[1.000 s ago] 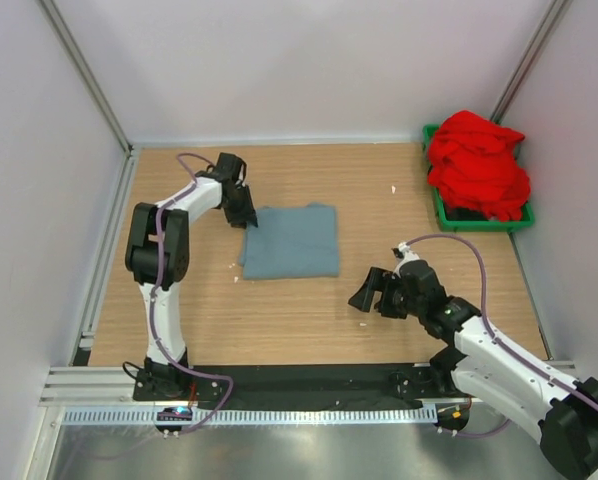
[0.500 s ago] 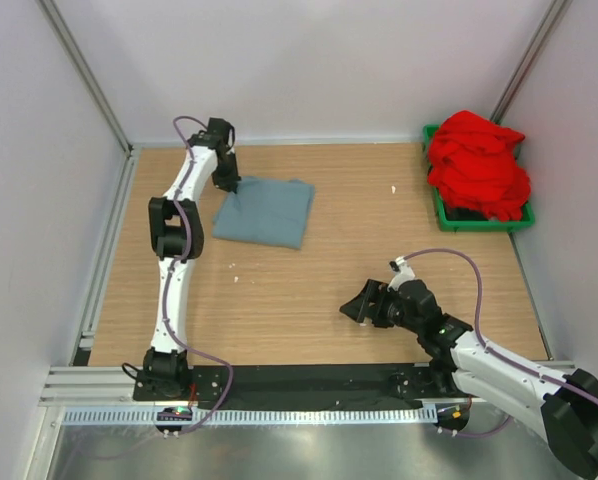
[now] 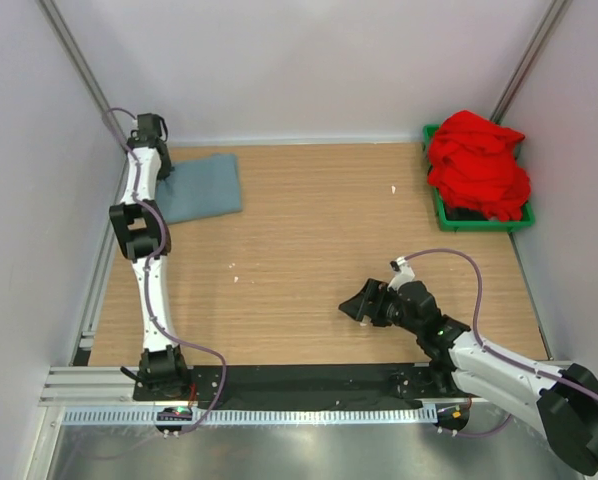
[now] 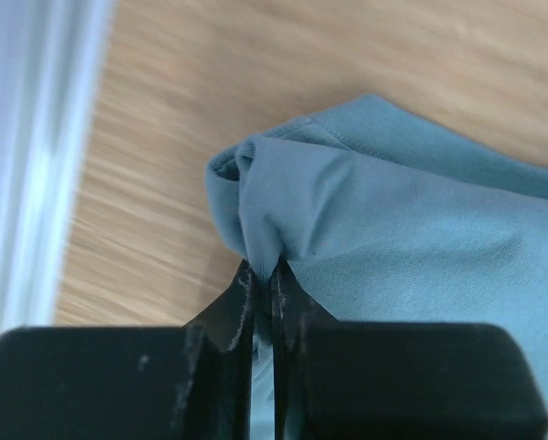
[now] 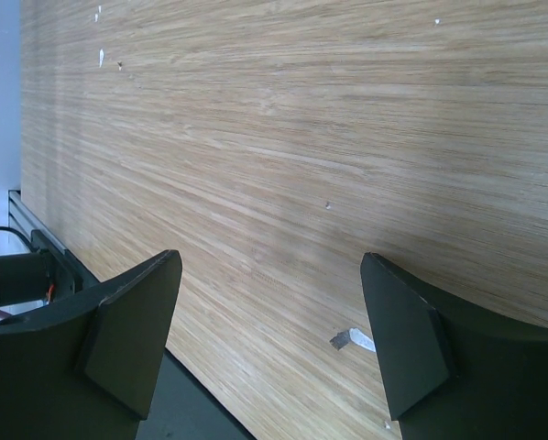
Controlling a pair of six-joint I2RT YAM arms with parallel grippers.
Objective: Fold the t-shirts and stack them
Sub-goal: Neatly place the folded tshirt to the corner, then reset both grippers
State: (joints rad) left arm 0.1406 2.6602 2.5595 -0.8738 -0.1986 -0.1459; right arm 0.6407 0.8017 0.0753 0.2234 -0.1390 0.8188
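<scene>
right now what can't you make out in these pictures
Top view: the red shirts cover the green bin; its inside and the number of shirts are hidden.
Top view: the left end effector is too small to show its grip; the left arm covers the left edge of the grey-blue shirt.
Left wrist view: that shirt is cut off by the right and bottom edges.
Right wrist view: white scrap too small to identify.

My left gripper (image 3: 163,170) sits at the far left corner, on the edge of the folded grey-blue t-shirt (image 3: 204,187). I see the red t-shirt (image 3: 476,165) heaped in a green bin (image 3: 449,222), and my right gripper (image 3: 357,306) well apart from both.
</scene>
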